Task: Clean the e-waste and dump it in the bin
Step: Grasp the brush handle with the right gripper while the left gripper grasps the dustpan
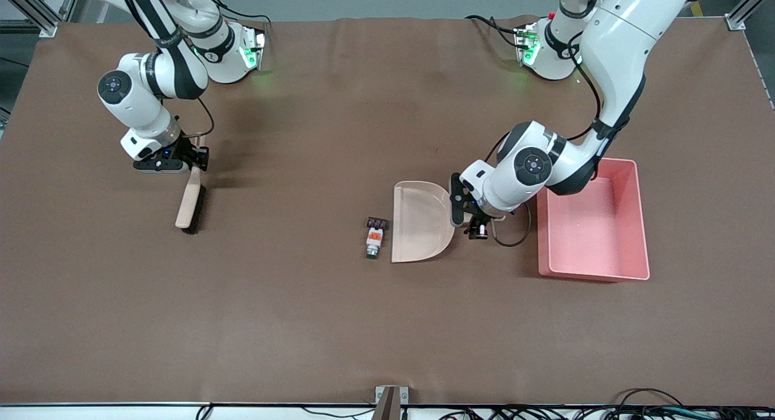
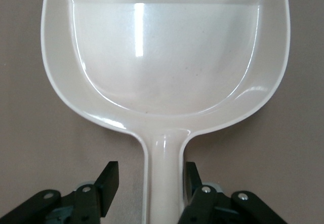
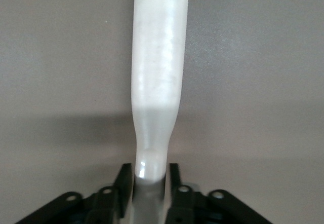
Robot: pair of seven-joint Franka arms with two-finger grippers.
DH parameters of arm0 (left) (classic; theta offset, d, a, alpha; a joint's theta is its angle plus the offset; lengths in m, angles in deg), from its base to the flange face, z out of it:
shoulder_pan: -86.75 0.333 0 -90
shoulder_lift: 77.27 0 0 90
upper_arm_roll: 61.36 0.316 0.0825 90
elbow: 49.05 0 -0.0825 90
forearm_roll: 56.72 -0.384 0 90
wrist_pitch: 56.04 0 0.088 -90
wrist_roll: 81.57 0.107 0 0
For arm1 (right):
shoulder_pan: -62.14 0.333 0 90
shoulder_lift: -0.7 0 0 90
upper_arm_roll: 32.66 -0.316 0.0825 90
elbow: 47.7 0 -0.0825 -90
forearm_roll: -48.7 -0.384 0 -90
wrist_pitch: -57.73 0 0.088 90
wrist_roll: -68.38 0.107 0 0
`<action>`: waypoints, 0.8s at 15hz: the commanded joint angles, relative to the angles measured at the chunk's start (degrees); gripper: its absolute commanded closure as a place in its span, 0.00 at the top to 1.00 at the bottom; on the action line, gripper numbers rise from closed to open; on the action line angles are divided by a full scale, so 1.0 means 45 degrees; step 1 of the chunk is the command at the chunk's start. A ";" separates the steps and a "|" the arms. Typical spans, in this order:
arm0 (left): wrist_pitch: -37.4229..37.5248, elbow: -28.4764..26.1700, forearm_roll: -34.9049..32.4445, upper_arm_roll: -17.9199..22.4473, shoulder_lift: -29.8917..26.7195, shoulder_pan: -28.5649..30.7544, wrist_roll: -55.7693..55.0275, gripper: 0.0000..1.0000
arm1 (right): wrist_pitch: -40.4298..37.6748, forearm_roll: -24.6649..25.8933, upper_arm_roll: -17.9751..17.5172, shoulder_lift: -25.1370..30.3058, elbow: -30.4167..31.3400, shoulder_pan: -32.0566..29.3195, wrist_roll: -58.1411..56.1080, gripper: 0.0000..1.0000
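The e-waste lies on the table beside the open mouth of the beige dustpan: a small black block and a white cylinder with an orange label and green tip. The pink bin stands toward the left arm's end of the table, past the dustpan's handle. My left gripper is open around the dustpan's handle, with a gap on one side; the left gripper looks into the empty dustpan. My right gripper is closing around the end of a brush's handle; the right gripper does not clamp it yet.
The brush has a beige handle and dark bristles and points toward the front camera, near the right arm's end of the table. A brown mat covers the table. Cables lie along the table's front edge.
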 commanded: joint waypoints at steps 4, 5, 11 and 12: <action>-0.0184 0.0191 -0.0206 -0.0049 0.0260 -0.0063 0.0292 0.50 | 0.0332 -0.0071 -0.0001 0.0304 0.0525 0.0088 0.0173 0.00; -0.0223 0.0191 -0.0206 -0.0049 0.0260 -0.0160 0.0311 0.48 | 0.0332 -0.0071 0.0018 0.0285 0.0505 0.0088 0.0173 0.00; -0.0341 0.0347 -0.0770 -0.0049 0.0475 -0.0259 0.0311 0.36 | -0.0662 -0.0071 -0.0079 0.0363 -0.0352 0.2054 0.4204 0.00; -0.0341 0.0347 -0.0772 -0.0049 0.0571 -0.0239 0.0311 0.31 | -0.0838 -0.0052 -0.0079 0.0363 -0.0722 0.2776 0.5124 0.00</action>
